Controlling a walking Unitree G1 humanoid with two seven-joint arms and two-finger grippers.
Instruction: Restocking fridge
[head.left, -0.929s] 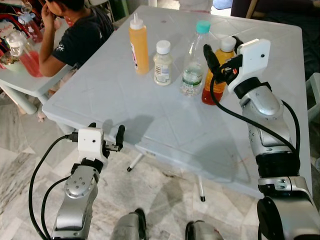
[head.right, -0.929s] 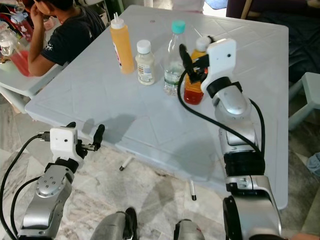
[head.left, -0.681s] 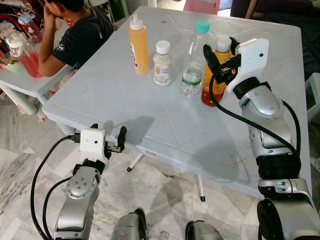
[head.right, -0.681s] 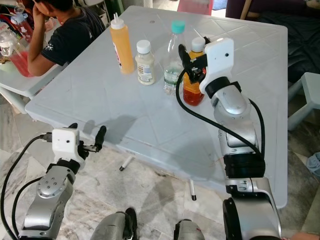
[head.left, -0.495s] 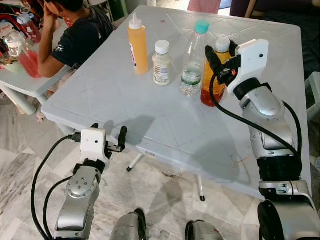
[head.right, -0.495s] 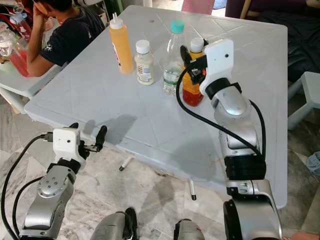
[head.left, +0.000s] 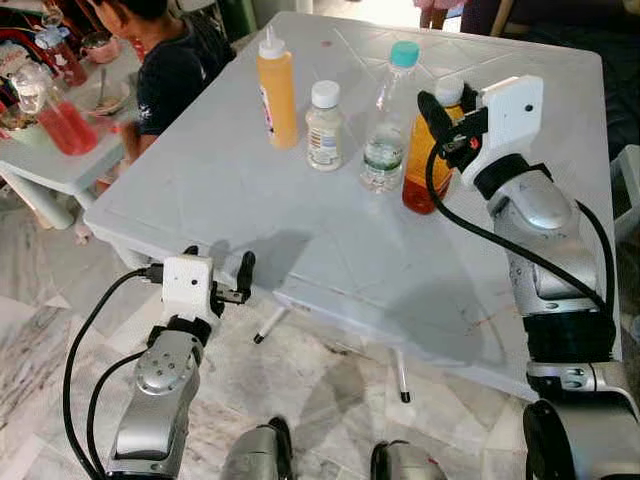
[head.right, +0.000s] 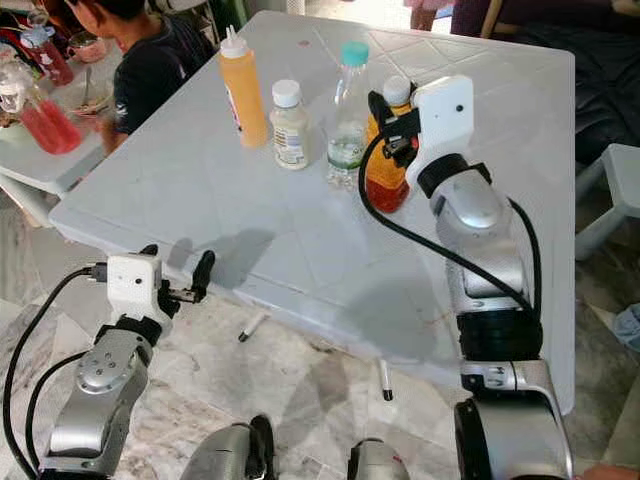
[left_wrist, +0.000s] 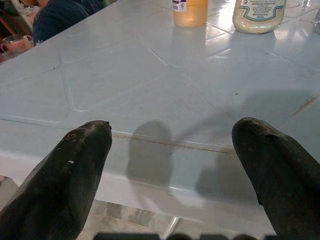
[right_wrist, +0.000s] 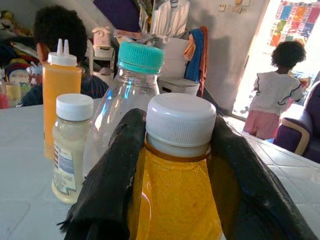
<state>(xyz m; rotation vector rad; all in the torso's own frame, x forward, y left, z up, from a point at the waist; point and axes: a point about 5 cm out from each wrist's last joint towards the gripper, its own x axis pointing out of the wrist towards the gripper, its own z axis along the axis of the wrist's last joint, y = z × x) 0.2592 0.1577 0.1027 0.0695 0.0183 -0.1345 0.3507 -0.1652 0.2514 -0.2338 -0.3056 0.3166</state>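
1. A person in a dark shirt (head.left: 165, 75) sits at a small side table (head.left: 50, 165) beyond the left edge of the white plastic surface (head.left: 300, 230), with a red drink cup (head.left: 60, 125) on it.
2. The left gripper (head.left: 212, 268) hangs just off the near edge of the surface, close to its near left corner; its jaws stand apart and hold nothing.
3. Toward the far edge stand four containers in a row. First comes a tall orange squeeze bottle with a white nozzle (head.left: 277, 88).
4. Next is a short jar of pale dressing with a white cap (head.left: 324, 125).
5. Then a clear water bottle with a teal cap (head.left: 386, 120), touching or very nearly touching its right-hand neighbour.
6. Last is the amber juice bottle with a white cap (right_wrist: 179, 170), upright on the surface. The right gripper (head.left: 452, 112) has one jaw either side of its shoulder just under the cap, apparently closed on it.
7. The juice bottle looks full, so fairly heavy, and its smooth plastic may slip. The narrowing below the cap is a sensible hold, since the cap's rim would catch on the jaws; the lift should go straight up so it does not topple the water bottle.
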